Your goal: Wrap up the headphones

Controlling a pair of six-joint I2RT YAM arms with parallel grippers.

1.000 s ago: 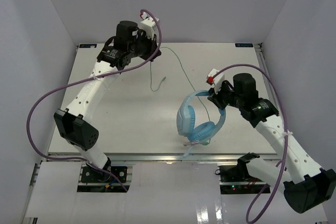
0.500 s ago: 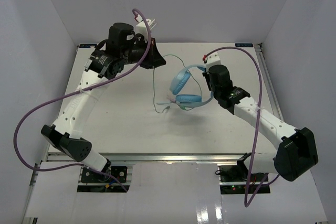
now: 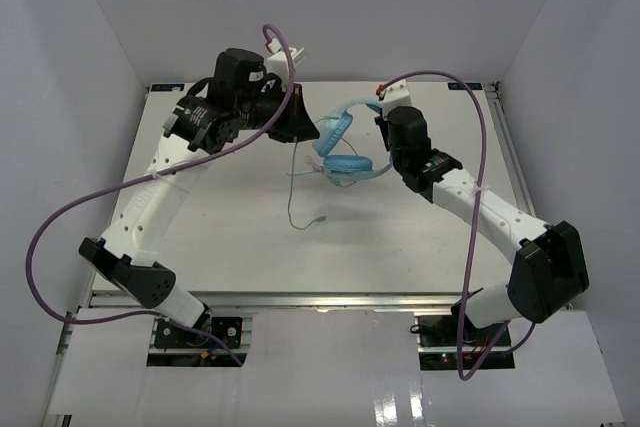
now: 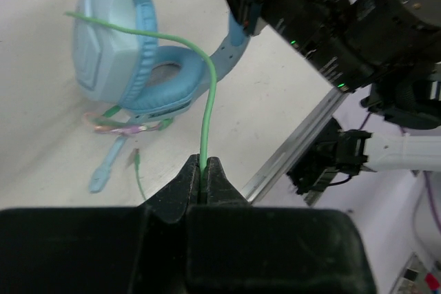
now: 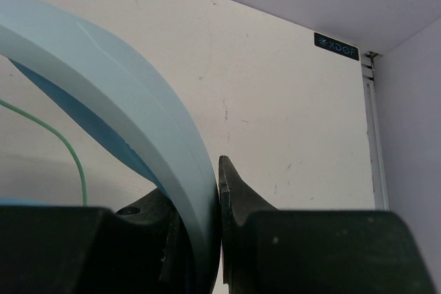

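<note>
Watching from beside the rig, I'd say the weak point is the left claw point(image 4: 203, 177), which is clenched on nothing more than the thin green cable point(image 4: 207, 94). That strand rises from between its tips and arcs over to an earcup point(image 4: 117, 60) just beyond it. It looks slick and fine, so a tug could slide it straight out of the pinch. The right claw point(image 5: 217, 191) is grasping the headphones point(image 3: 345, 147) by the headband alone. They seem to hang off the desk point(image 3: 230, 237), in the gap between the two claws. Held on such a narrow curved band, they could swivel or slip loose if the cable goes taut while a loop is being laid. The loose tail drops below the left claw to the plug point(image 3: 322, 219), which appears to lie on the desk. If it drags, it might catch on the earcups or tangle instead of winding neatly. The claws are close together, so a wide sweep could knock one against the other, and the purple leads point(image 3: 60, 217) looping off each arm could snag. The desk is plain white and lightly scuffed. It has a small dark label point(image 5: 335, 45) at the far corner beyond the right claw and a metal rail point(image 3: 300, 299) along the near edge. Bare white walls point(image 3: 100, 27) close it in on three sides.
</note>
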